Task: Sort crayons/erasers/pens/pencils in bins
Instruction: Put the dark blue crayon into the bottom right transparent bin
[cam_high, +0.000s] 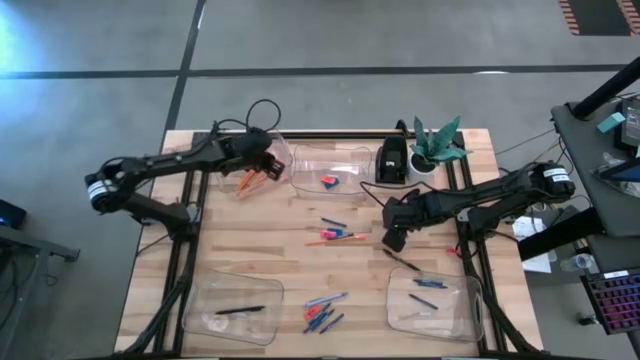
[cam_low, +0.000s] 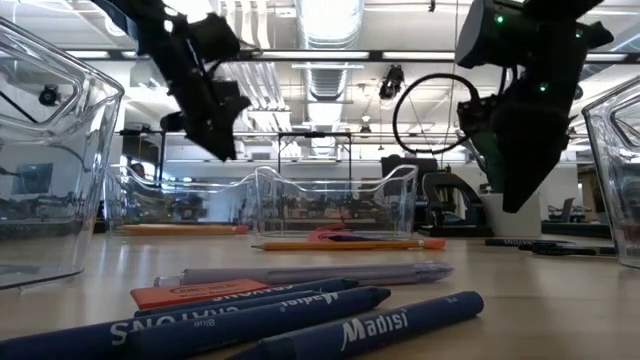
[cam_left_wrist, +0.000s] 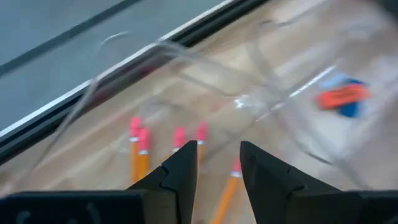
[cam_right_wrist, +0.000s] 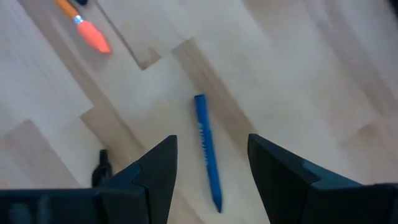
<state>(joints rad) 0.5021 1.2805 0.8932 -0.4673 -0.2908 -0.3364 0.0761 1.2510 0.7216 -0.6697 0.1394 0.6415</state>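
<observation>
Left gripper (cam_left_wrist: 216, 163): fingers parted, empty, over the far-left bin (cam_high: 283, 152) holding pencils (cam_left_wrist: 140, 155).
Right gripper (cam_right_wrist: 210, 163): partly open above a blue crayon (cam_right_wrist: 207, 149) on the table (cam_high: 250, 260).
Tip: drop straight down, straddle the crayon's middle, then close.

A: Light's coming from overhead; the ceiling strip lights (cam_low: 325, 20) in the low view are blown out white.

B: The nearest blue crayons (cam_low: 300, 310) there are soft, and the left wrist view is smeared, glare streaking the clear bin wall (cam_left_wrist: 205, 62)

A: The wooden table (cam_high: 300, 270) is evenly bright, shadows faint
</observation>
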